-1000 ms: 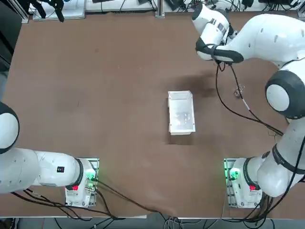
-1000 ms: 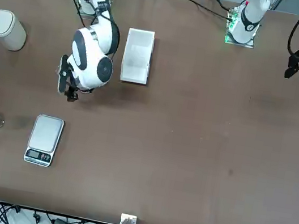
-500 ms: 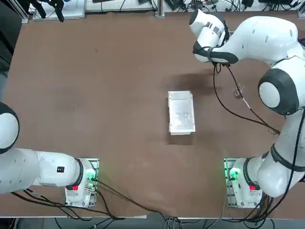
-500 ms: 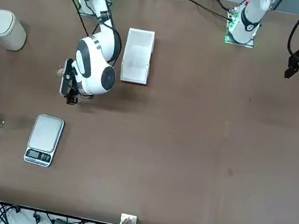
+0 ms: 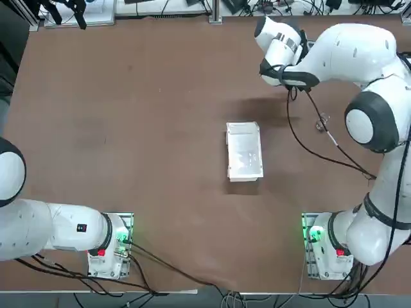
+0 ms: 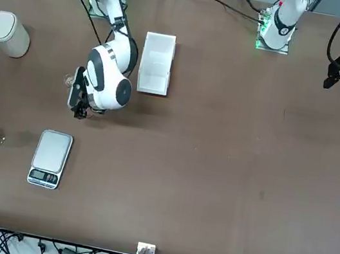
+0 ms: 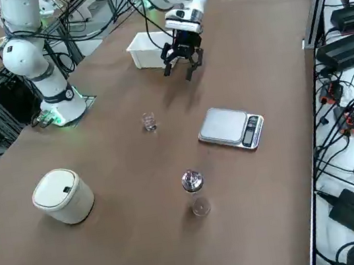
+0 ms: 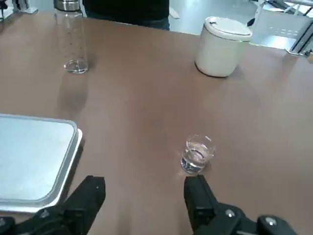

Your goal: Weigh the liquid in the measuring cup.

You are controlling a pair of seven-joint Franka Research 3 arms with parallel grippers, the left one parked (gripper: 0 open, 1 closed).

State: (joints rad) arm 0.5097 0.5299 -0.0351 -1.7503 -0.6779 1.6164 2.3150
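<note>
In the right side view, one glass measuring cup (image 7: 149, 121) stood on the table between one kitchen scale (image 7: 232, 128) and one lidded white canister (image 7: 63, 196). In the right wrist view, the right gripper's (image 8: 144, 188) two fingers were spread, holding nothing.

White rounded arm segments; dark grey bands; loose black cables; black angular end effector (image 8: 144, 203); silvery screws.

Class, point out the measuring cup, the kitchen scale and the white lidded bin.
Measuring cup (image 8: 196, 155): right wrist view, clear side wall.
Kitchen scale (image 6: 53, 152): front view, weighing plate.
White lidded bin (image 7: 67, 201): right side view, body.
</note>
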